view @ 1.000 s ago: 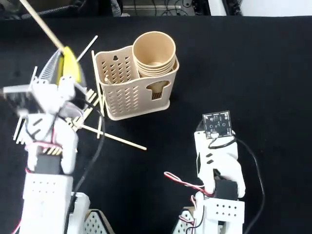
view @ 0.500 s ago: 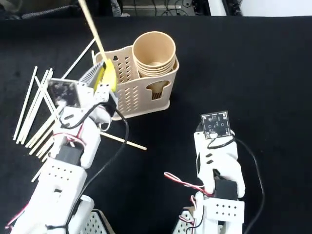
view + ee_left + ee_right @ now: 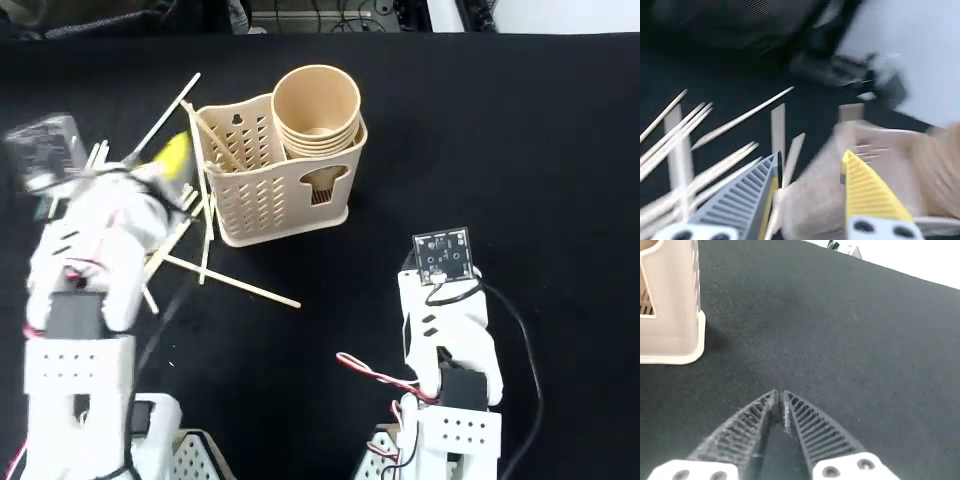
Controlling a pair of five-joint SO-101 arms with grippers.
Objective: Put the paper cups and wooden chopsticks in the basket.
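The left gripper point(image 3: 810, 162) is held spread and empty beside the basket point(image 3: 262, 205); the right gripper point(image 3: 778, 395) is pressed closed over the table point(image 3: 500, 150). Paper cups point(image 3: 316, 100) are stacked in the basket with one chopstick point(image 3: 215, 138); more chopsticks point(image 3: 235, 282) are scattered alongside.

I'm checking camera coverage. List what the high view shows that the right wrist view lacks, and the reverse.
High view adds: stacked paper cups in the basket, a chopstick leaning inside it, and loose chopsticks on the table. Right wrist view adds: a close view of the right gripper's fingers, shut on nothing. Shared: the basket's wall and the black table.
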